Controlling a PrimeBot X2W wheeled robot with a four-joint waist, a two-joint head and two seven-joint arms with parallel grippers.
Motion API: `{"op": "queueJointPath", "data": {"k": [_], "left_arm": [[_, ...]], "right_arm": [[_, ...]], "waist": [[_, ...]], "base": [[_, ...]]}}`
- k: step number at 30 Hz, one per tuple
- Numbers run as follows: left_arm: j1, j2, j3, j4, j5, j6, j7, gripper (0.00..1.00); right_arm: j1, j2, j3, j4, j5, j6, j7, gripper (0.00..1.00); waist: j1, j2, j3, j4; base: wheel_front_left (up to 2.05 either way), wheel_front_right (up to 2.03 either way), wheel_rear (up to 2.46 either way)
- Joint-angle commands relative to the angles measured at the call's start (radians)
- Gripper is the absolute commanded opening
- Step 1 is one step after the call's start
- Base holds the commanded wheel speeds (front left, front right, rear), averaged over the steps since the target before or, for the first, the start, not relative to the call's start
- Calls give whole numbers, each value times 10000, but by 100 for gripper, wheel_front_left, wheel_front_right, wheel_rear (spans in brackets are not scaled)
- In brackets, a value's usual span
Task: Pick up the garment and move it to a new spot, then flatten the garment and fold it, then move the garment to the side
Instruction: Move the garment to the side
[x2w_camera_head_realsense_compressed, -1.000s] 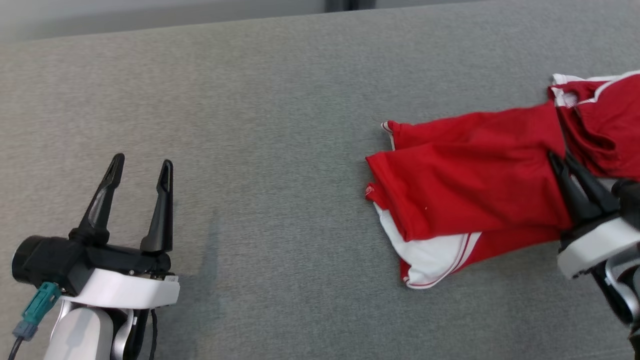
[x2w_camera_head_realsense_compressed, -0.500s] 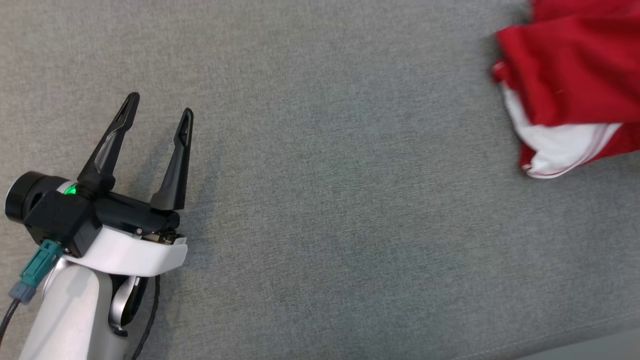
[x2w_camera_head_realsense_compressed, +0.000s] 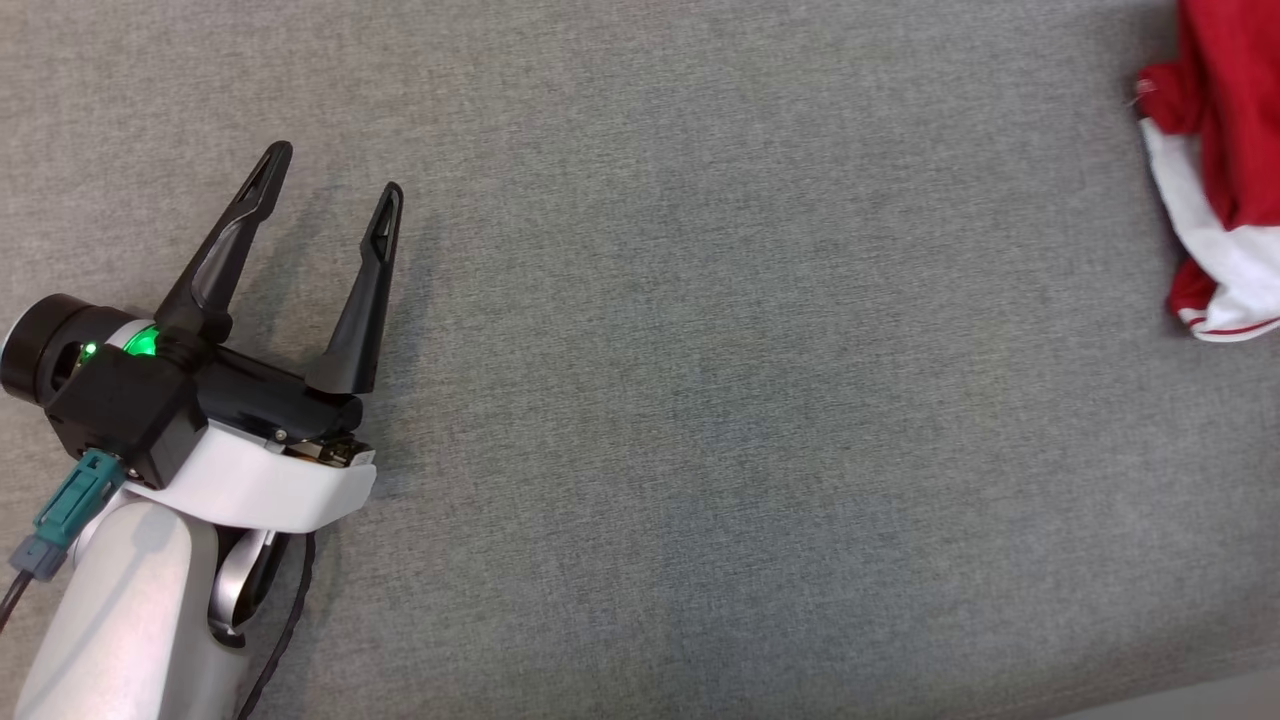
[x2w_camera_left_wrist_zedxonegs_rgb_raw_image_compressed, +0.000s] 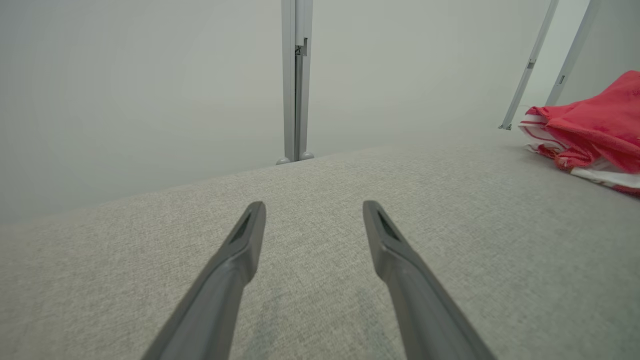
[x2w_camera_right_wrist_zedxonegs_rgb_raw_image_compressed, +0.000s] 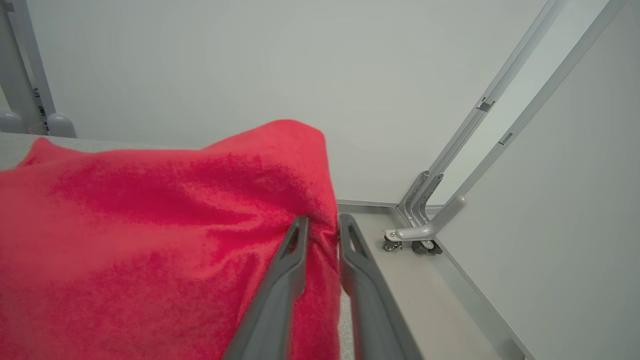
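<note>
The garment (x2w_camera_head_realsense_compressed: 1215, 120) is red with white trim and lies bunched on the grey cloth table (x2w_camera_head_realsense_compressed: 700, 400), cut off by the head view's right edge. From the left wrist it shows as a low heap (x2w_camera_left_wrist_zedxonegs_rgb_raw_image_compressed: 595, 130) far to the right. My left gripper (x2w_camera_head_realsense_compressed: 336, 170) is open over bare table at the left, nothing between its fingers (x2w_camera_left_wrist_zedxonegs_rgb_raw_image_compressed: 314, 207). In the right wrist view my right gripper (x2w_camera_right_wrist_zedxonegs_rgb_raw_image_compressed: 324, 220) has its two fingers close together with a fold of the garment (x2w_camera_right_wrist_zedxonegs_rgb_raw_image_compressed: 150, 240) pinched between them, lifting the cloth into a peak.
A pale wall stands behind the table, with an upright metal post (x2w_camera_left_wrist_zedxonegs_rgb_raw_image_compressed: 296, 80). Slanted frame bars and a caster (x2w_camera_right_wrist_zedxonegs_rgb_raw_image_compressed: 425, 240) stand at the table's far right corner. The table's near edge (x2w_camera_head_realsense_compressed: 1180, 695) shows at the lower right of the head view.
The head camera has tipped down, and the right gripper has pulled the garment to the picture's right edge and has left that view. The left gripper stays open.
</note>
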Motion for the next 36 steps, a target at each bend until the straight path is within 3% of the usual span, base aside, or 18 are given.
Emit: {"op": "queueJointPath", "data": {"k": [1,11,23,26,36], "left_arm": [[-147,109,54,-24,-2,-12,-25,100],[293,265,135,142,-108,122,-10,100],[1769,54,433,352,-500,702,-182,100],[2152,-90,475,417,-624,856,-233,100],[2908,-475,608,725,-987,1173,-451,100]], "right_arm": [[27,249,-242,138,-126,-4,-197,100],[1241,1379,-729,-142,62,-4,-522,100],[3640,3438,111,-2629,457,-4,-549,100],[4199,3912,567,-3338,311,-4,-549,100],[4922,4354,1416,-4326,-158,-2,-397,100]], "waist": [[0,0,-9,-115],[0,0,-669,-537],[0,0,-2410,-773],[0,0,-2809,-537],[0,0,-3707,568]], "base": [[0,0,0],[0,0,0],[0,0,0],[0,0,0],[0,0,0]]}}
